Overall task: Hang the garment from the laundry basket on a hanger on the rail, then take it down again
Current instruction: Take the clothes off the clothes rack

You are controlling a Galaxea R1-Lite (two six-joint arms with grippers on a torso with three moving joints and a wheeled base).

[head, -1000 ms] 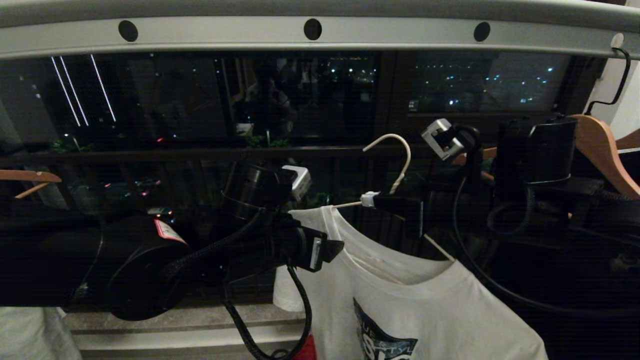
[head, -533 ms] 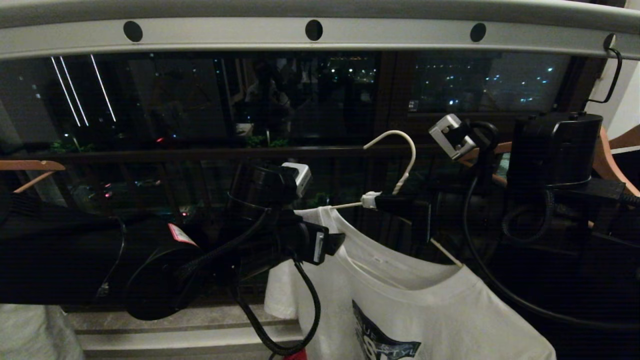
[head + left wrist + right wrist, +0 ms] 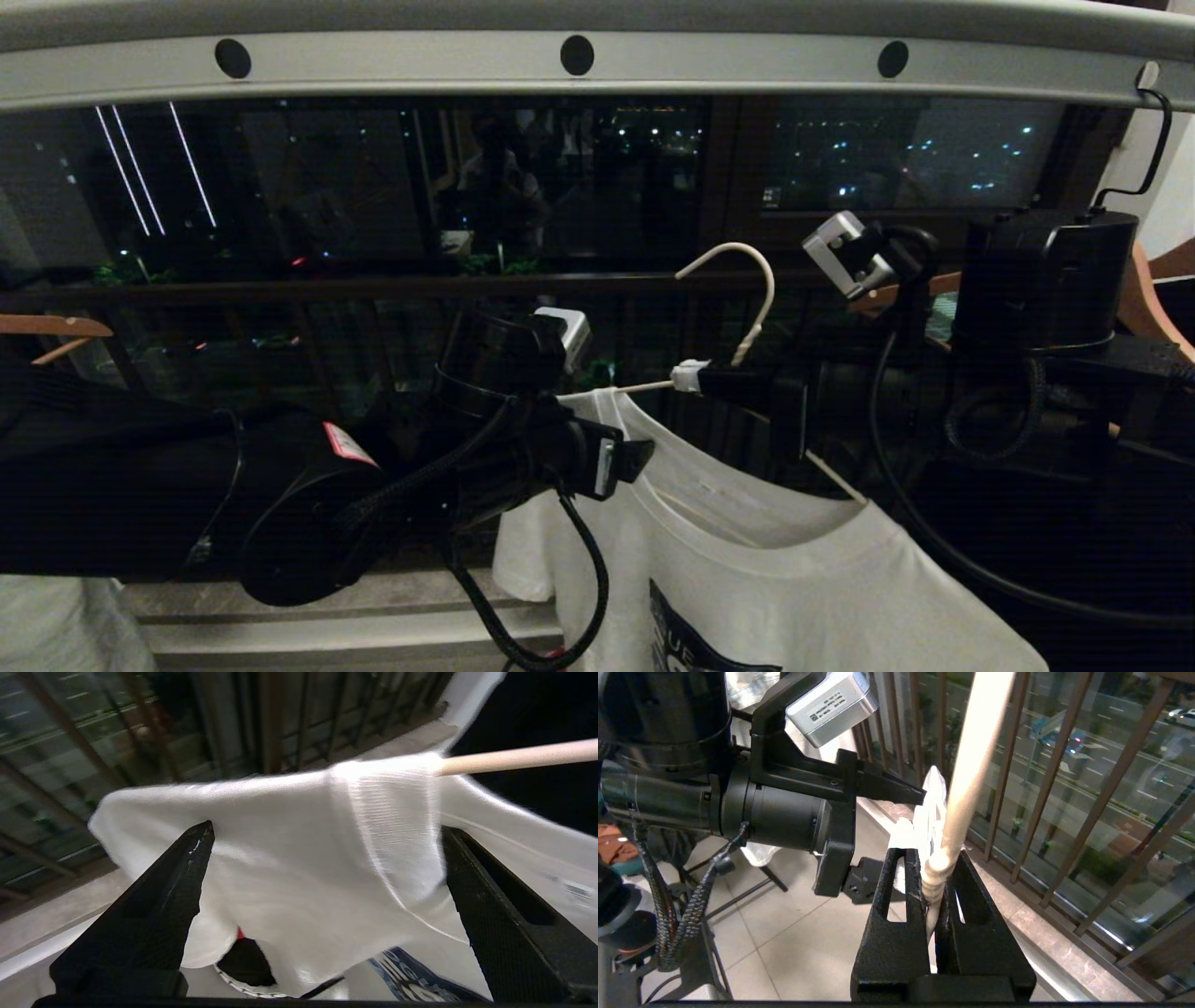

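Hanging on the white wire hanger, the white T-shirt sits below and beside my right gripper, its shoulder draped between the spread fingers of my left gripper. Its ribbed collar rides over one hanger arm, and a blue shield graphic shows on the chest. My right gripper is pressed together on the hanger's twisted neck, holding it below the pale grey rail. My left gripper stands wide apart beside the shoulder, pinching nothing.
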